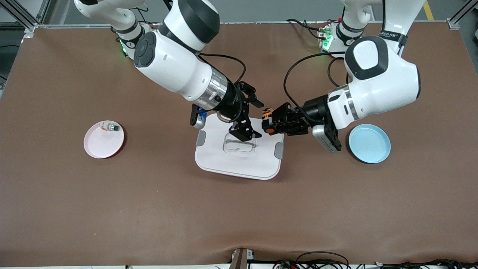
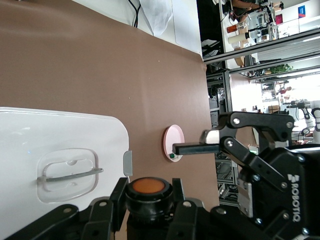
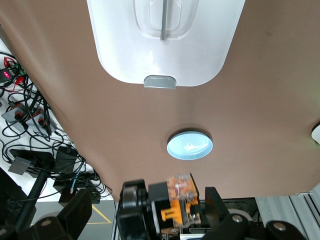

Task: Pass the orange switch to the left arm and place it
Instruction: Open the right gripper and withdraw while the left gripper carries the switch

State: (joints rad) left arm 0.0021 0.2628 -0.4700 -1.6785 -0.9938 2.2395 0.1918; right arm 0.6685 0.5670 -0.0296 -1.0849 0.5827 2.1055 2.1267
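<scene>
The orange switch (image 1: 267, 120) hangs in the air over the edge of the box (image 1: 239, 157) toward the left arm's end, with my left gripper (image 1: 270, 122) shut on it. In the left wrist view its round orange cap (image 2: 147, 186) sits between my left gripper's (image 2: 147, 196) fingers. My right gripper (image 1: 254, 119) is over the box lid, open, its fingertips just short of the switch. In the right wrist view the switch (image 3: 181, 197) shows between my right gripper's (image 3: 145, 209) spread fingers, untouched. The white box (image 3: 165, 40) lies below.
A pink plate (image 1: 101, 144) toward the right arm's end holds a small white switch with a green cap (image 1: 110, 127). A blue plate (image 1: 369, 144) lies bare toward the left arm's end. Cables run along the table's edge by the bases.
</scene>
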